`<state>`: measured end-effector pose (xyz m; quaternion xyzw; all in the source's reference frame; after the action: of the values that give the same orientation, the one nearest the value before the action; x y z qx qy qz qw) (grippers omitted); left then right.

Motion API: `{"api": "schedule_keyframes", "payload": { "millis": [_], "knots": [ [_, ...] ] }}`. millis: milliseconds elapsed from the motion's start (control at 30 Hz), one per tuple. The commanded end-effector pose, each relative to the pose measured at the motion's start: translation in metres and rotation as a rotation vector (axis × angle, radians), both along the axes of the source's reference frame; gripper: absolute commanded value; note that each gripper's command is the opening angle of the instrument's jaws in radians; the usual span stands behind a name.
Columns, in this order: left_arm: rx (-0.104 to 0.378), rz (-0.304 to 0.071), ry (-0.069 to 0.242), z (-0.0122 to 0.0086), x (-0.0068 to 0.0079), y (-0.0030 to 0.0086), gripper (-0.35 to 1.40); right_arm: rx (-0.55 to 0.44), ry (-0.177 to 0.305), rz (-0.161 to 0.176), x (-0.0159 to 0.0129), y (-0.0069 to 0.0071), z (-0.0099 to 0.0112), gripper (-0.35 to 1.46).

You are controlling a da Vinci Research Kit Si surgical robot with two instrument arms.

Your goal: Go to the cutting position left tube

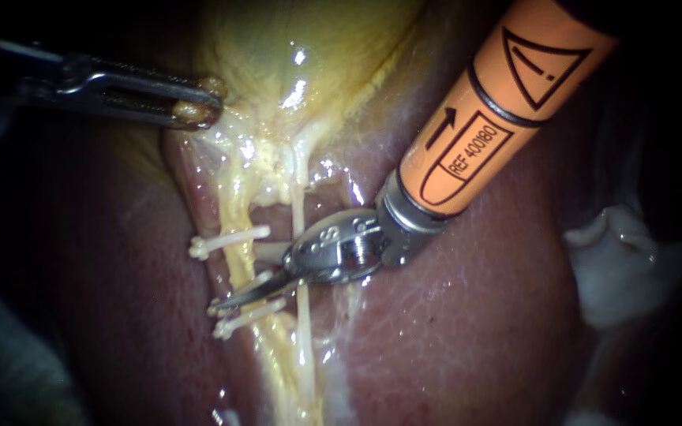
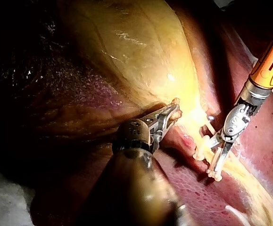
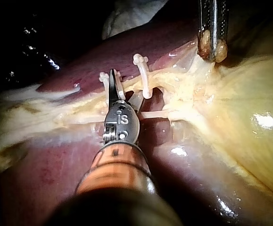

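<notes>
The left tube [image 1: 233, 213] is the yellow strand running down from the neck of the gallbladder [image 1: 309, 47] over the liver [image 1: 451, 339]. A single clip [image 1: 229, 240] crosses it on the far side and a pair of clips [image 1: 248, 314] on the near side. The thinner right tube [image 1: 300, 217] lies just to its right. The right instrument [image 1: 240, 278] reaches in from the upper right, and its end effector is a pair of slim blades that stand open, with a gap showing between them in both the endoscope and right wrist views. One blade lies across the left tube over the pair of clips, and the other points at the bare stretch between the single clip and the pair. Whether either blade touches the tube cannot be told. The left instrument [image 1: 203, 101] has its end effector clamped on a lump of tissue at the gallbladder's neck, which seems to hold the strands stretched. The tube looks soft, wet and thin, so it is likely slippery, easy to tear and apt to roll off a blade. It should be met only on the clear span between the clips, square across, without nudging a clip or catching the right tube alongside.
</notes>
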<state>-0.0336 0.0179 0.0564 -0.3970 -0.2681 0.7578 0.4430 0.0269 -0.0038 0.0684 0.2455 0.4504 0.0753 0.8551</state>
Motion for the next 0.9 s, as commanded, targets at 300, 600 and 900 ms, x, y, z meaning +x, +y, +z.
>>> {"api": "schedule_keyframes", "payload": {
  "millis": [300, 600, 900],
  "knots": [
    [0.0, 0.0, 0.0, 0.0, 0.0, 0.0, -0.35, 0.0, 0.001, -0.003, -0.0004, -0.0001, -0.0001, 1.45],
    [0.0, 0.0, 0.0, 0.0, 0.0, 0.0, -0.35, 0.006, 0.005, -0.009, -0.0013, -0.0002, -0.0004, 1.45],
    [0.0, 0.0, 0.0, 0.0, 0.0, 0.0, -0.35, 0.013, 0.009, -0.014, -0.003, -0.0001, -0.0007, 1.45]
  ]
}}
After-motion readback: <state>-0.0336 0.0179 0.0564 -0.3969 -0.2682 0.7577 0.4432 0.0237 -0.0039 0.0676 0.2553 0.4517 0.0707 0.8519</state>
